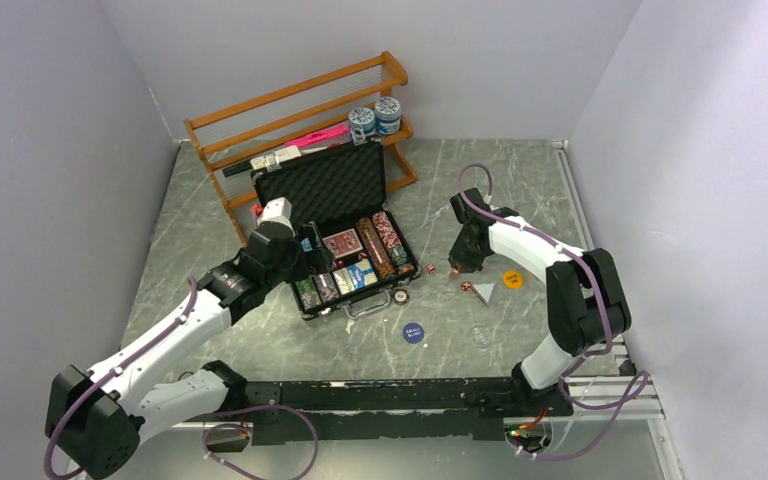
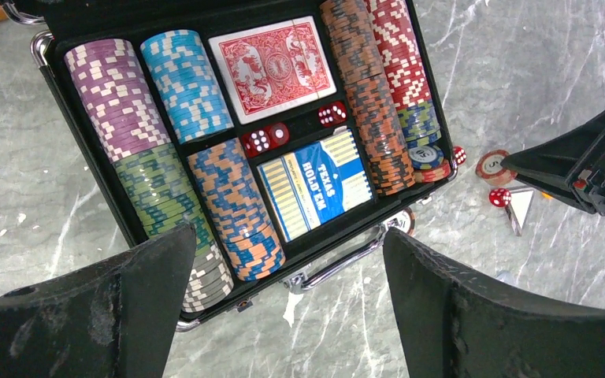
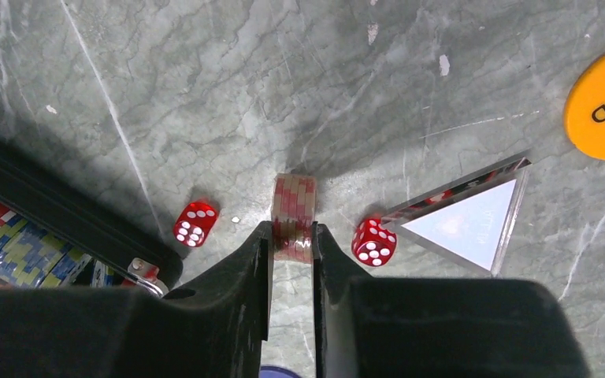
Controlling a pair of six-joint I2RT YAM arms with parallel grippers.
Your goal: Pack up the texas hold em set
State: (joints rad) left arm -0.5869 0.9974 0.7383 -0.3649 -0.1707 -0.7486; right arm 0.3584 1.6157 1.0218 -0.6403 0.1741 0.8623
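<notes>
- Briefcase (image 1: 332,185), small, black, ribbed and foam-lined, is open with its lid upright. It sits mid-table toward the far edge, just in front of the orange wooden rack (image 1: 260,115), on the grey marble-look table (image 1: 260,340).
- Inside are rows of poker chip stacks (image 2: 165,181) lying on their sides, a red card deck (image 2: 272,67), a blue "Texas Hold'em" deck (image 2: 315,189) and red dice (image 2: 266,139) in the middle slot.
- Left gripper (image 2: 287,240) has its fingers spread wide, hovers over the case's near-left corner and holds nothing.
- Right gripper (image 3: 293,236) pinches a small reddish chip stack (image 3: 294,206) standing on edge on the table, right of the case.
- Loose red die (image 3: 195,223) lies left of that stack. A second loose die (image 3: 374,242) lies to its right, just beside a clear triangular piece (image 3: 465,224).
- Orange round disc (image 3: 603,102) lies farther right. A blue round disc (image 1: 413,332) lies between the case and the table's near edge.
</notes>
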